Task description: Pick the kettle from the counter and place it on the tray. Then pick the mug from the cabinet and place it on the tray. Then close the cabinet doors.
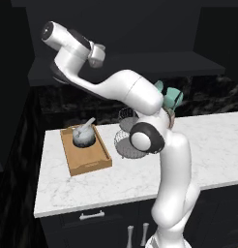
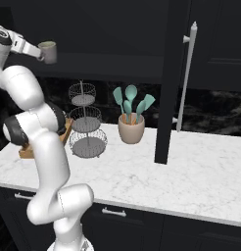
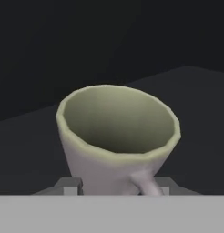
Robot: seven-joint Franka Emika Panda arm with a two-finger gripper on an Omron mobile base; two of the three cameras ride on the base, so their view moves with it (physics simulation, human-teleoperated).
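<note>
I see the counter, a white marble-patterned slab over dark drawers, and I take the tray as my landmark. The tray lies flat on the slab toward its left end in the left base view, a bare strip of marble in front of it. The kettle sits on the tray, in its far half. Just right of the tray stands a wire tiered stand, its lowest basket resting on the marble. Further right of the tray, beyond the stand, a tan utensil crock with teal spoons stands upright on the slab near the back wall.
</note>
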